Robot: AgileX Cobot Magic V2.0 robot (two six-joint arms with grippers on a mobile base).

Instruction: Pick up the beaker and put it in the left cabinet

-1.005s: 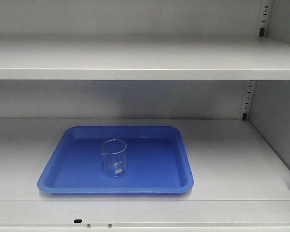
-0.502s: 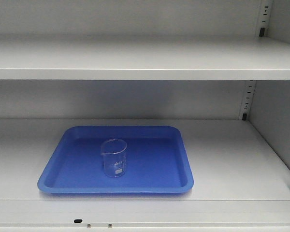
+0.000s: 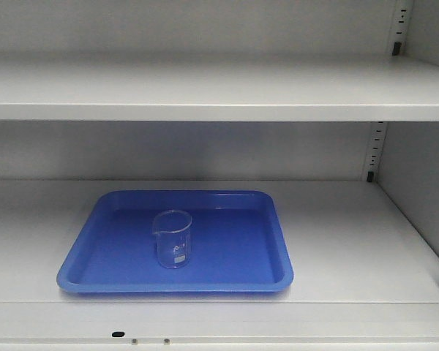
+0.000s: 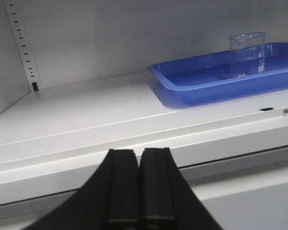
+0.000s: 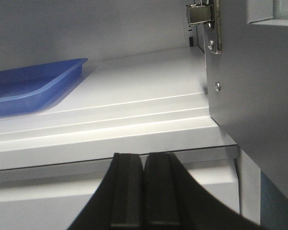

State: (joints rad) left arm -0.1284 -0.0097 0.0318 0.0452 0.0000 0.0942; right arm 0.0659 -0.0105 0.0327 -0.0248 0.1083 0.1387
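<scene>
1. The cabinet (image 3: 219,99) is light grey metal, with two wide flat shelves in view and slotted uprights at the back corners.
2. On the lower shelf lies a blue tray (image 3: 271,252), set a little left of the middle, its front rim near the shelf's front edge.
3. The beaker (image 3: 173,239) stands upright inside the tray, near the tray's centre, spout to the left; it looks empty.
4. The left gripper (image 4: 139,189) sits below and in front of the shelf edge, fingers pressed together, holding nothing.
5. The right gripper (image 5: 144,191) is likewise low before the shelf, fingers closed and empty, beside the cabinet's right wall and a metal hinge (image 5: 204,19).
</scene>
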